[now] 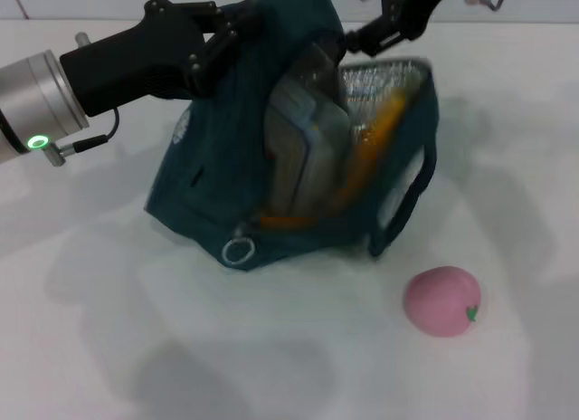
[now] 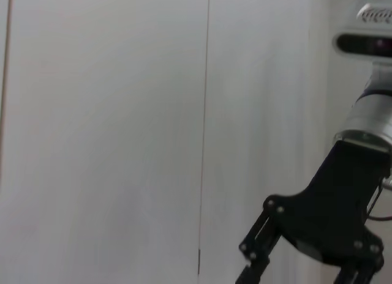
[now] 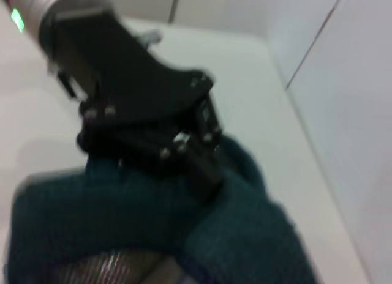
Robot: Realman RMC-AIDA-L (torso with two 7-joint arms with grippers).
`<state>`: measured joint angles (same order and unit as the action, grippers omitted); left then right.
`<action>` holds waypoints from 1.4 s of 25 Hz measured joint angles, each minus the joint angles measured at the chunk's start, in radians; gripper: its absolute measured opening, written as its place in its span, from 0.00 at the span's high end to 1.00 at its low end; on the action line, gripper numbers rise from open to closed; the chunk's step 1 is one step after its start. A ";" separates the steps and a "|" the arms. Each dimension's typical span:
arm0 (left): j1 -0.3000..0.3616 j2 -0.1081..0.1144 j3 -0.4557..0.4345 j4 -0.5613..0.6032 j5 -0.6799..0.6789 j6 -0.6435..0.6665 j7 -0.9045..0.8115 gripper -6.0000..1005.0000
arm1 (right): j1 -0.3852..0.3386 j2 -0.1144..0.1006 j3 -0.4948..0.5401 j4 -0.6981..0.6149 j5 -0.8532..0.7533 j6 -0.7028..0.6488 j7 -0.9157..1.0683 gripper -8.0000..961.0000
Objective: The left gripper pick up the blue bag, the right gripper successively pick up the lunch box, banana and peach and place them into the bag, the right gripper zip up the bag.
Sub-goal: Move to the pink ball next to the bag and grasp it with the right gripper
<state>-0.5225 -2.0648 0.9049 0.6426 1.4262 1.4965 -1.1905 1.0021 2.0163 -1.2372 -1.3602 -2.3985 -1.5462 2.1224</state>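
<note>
White tabletop (image 1: 109, 348) carries everything. Left gripper (image 1: 237, 29), jaws clamped on the top fabric, holds the dark teal fabric lunch bag (image 1: 204, 176) open. Right gripper (image 1: 362, 38) hovers at the bag's rear rim; its jaws are part open. Inside stand the clear plastic lunch box (image 1: 303, 157) and yellow banana (image 1: 375, 144). Nearby, apart, lies the round pink peach (image 1: 441, 300).

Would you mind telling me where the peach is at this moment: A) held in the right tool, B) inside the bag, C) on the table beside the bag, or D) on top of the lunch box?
C: the peach lies on the table, apart from the open bag.
</note>
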 joint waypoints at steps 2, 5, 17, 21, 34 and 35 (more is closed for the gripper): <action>0.001 0.000 0.000 0.000 0.000 -0.001 0.001 0.95 | -0.045 -0.002 0.015 -0.047 0.035 0.013 -0.006 0.37; 0.005 0.001 0.000 0.000 -0.001 -0.006 0.003 0.95 | -0.130 -0.003 0.040 -0.129 0.078 0.020 -0.015 0.37; 0.037 0.003 -0.027 -0.001 0.001 -0.012 0.009 0.95 | -0.679 0.004 0.042 -0.177 0.498 0.014 -0.325 0.38; 0.040 0.004 -0.027 -0.001 0.002 -0.012 0.010 0.95 | -0.737 -0.001 0.042 0.036 0.613 0.006 -0.513 0.38; 0.029 0.000 -0.026 -0.001 -0.001 -0.032 0.023 0.96 | -0.732 -0.003 0.046 0.307 0.564 0.013 -0.693 0.39; 0.029 0.000 -0.026 -0.001 -0.001 -0.032 0.022 0.96 | -0.732 -0.003 0.046 0.307 0.564 0.013 -0.693 0.40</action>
<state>-0.4939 -2.0648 0.8790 0.6415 1.4256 1.4646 -1.1684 0.2698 2.0136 -1.1910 -1.0529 -1.8349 -1.5335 1.4296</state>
